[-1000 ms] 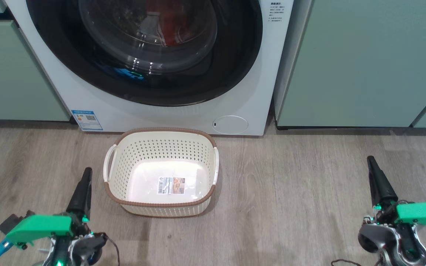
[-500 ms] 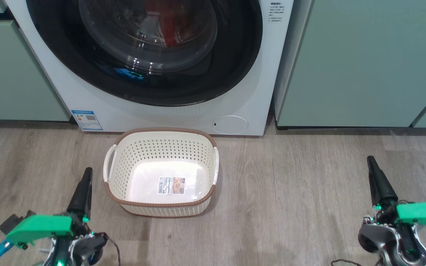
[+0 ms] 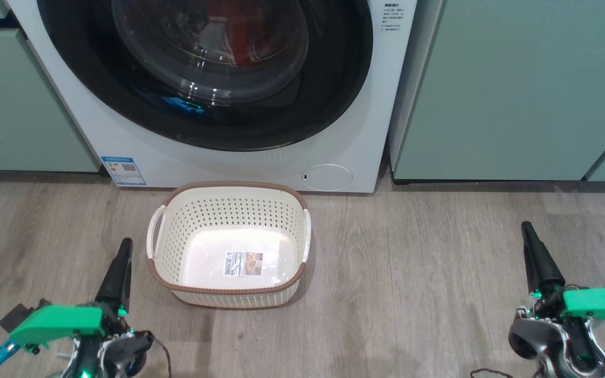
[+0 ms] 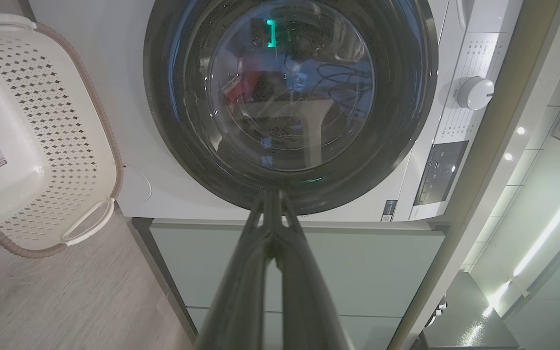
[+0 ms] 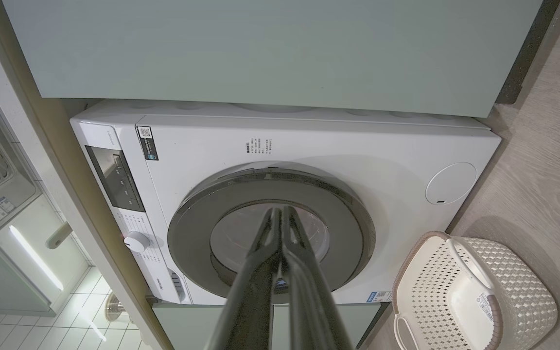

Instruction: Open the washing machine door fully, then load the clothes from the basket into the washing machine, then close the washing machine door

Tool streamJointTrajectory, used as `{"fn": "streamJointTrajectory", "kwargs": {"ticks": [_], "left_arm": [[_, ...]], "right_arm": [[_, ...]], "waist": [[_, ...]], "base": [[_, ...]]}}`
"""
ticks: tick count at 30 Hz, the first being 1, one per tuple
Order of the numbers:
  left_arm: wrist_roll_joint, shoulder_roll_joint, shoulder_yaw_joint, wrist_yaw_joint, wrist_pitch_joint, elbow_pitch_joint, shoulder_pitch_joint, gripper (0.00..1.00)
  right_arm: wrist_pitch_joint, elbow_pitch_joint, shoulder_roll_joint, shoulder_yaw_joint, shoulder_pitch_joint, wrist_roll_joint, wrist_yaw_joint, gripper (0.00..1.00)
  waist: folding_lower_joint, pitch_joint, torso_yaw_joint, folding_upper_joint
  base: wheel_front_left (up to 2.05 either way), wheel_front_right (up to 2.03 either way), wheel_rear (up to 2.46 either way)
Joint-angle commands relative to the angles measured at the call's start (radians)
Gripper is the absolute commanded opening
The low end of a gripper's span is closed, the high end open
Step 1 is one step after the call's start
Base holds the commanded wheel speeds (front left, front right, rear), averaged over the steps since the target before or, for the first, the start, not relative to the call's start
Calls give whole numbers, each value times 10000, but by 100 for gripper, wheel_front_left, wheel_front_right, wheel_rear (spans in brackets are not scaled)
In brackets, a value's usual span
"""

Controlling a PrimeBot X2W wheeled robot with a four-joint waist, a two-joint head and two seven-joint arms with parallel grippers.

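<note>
Now the washing machine door (image 3: 208, 68) sits closed against the white front of the washing machine (image 3: 218, 165), its black rim flush all the way round. Behind the glass, the clothes (image 3: 244, 31) show as a patch of red inside the drum, and the left wrist view catches the same red (image 4: 243, 82) through the bowl of the door.

The basket (image 3: 229, 212) stands upright on the wooden floor (image 3: 413, 262), just in front of the machine and a little left of the round hatch (image 3: 327, 177). Its bare bottom shows, with the paper label (image 3: 243, 263) in plain sight. A blue sticker (image 3: 123, 170) sits low on the machine's left corner. Pale green cabinets (image 3: 502, 89) flank the machine on both sides.

The left gripper (image 3: 124, 245) hangs low over the floor just to the left of the basket, apart from it, with its two dark fingers pressed together and nothing between them. In its own wrist view the fingers (image 4: 265, 228) meet in a single point aimed at the lower rim of the door. The right gripper (image 3: 528, 231) hangs well off to the right of the basket, over bare floor, its fingers likewise pressed together and holding nothing. From the right wrist the joined tips (image 5: 280, 214) line up with the door's glass, and the basket lies at the lower right.
</note>
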Motion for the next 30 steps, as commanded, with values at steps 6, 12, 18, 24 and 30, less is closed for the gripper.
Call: {"fn": "streamJointTrajectory", "kwargs": {"ticks": [6, 12, 18, 24, 30], "left_arm": [[107, 57, 368, -92, 25, -292, -497, 0], [114, 51, 376, -92, 32, -292, -497, 0], [119, 47, 382, -92, 36, -292, -498, 0], [124, 43, 388, -92, 41, -291, -498, 0], [128, 39, 394, -92, 46, -291, -499, 0]], "right_arm": [[58, -331, -64, 177, -551, 56, 0, 0], [58, -331, -64, 177, -551, 56, 0, 0], [58, -331, -64, 177, -551, 56, 0, 0], [58, -331, -64, 177, -551, 56, 0, 0], [58, -331, -64, 177, -551, 56, 0, 0]], "waist": [[0, 0, 0, 0], [0, 0, 0, 0], [0, 0, 0, 0], [0, 0, 0, 0], [0, 0, 0, 0]], "base": [[0, 0, 0], [0, 0, 0], [0, 0, 0], [0, 0, 0], [0, 0, 0]]}}
